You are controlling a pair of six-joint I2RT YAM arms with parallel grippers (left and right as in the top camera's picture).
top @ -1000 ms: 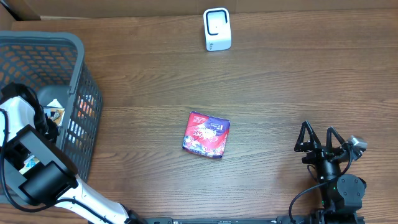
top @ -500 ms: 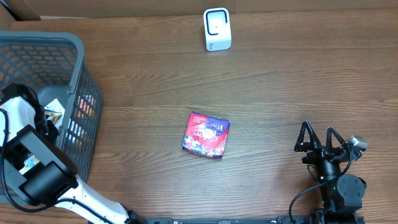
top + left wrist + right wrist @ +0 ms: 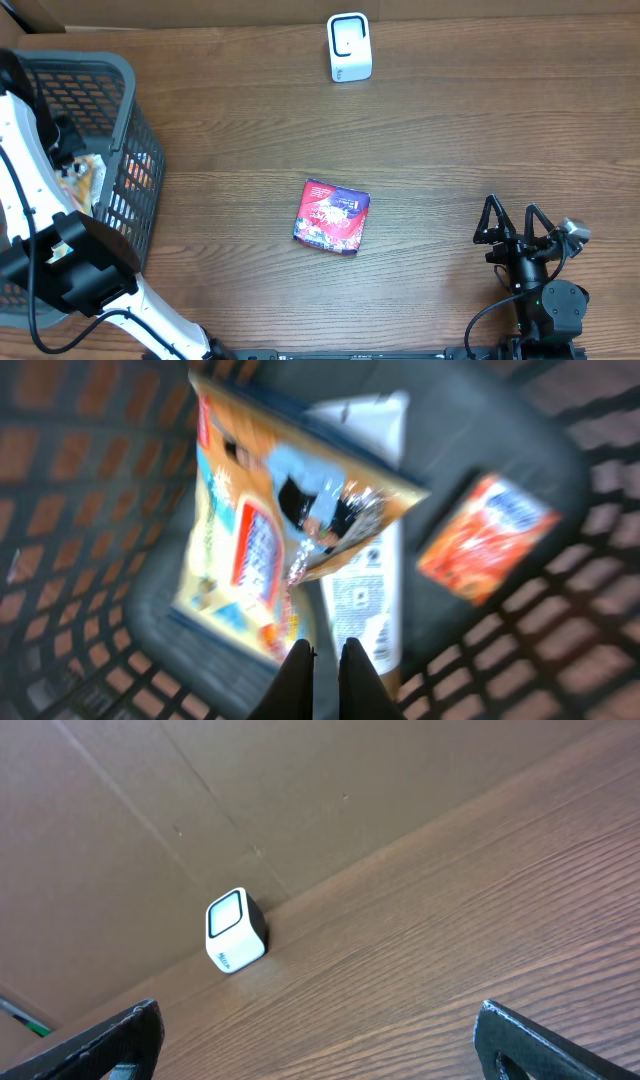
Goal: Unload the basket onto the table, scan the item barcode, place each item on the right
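My left gripper (image 3: pixel 325 652) is inside the grey mesh basket (image 3: pixel 131 92) at the table's left edge. It is shut above a yellow-orange snack packet (image 3: pixel 250 530), which lies blurred in the basket. From overhead, the packet (image 3: pixel 82 176) shows beside the left gripper (image 3: pixel 70 163). The white barcode scanner (image 3: pixel 349 47) stands at the far middle of the table; the right wrist view shows the scanner (image 3: pixel 235 931) too. My right gripper (image 3: pixel 513 226) rests open at the near right, with nothing between its fingers.
A red and purple packet (image 3: pixel 332 216) lies flat mid-table. On the basket floor lie a white pack (image 3: pixel 362 585) and an orange-red packet (image 3: pixel 487 535). A cardboard wall (image 3: pixel 300 790) runs behind the scanner.
The left gripper has closed. The left arm has risen and swung toward the basket's far side. The right arm has not moved.
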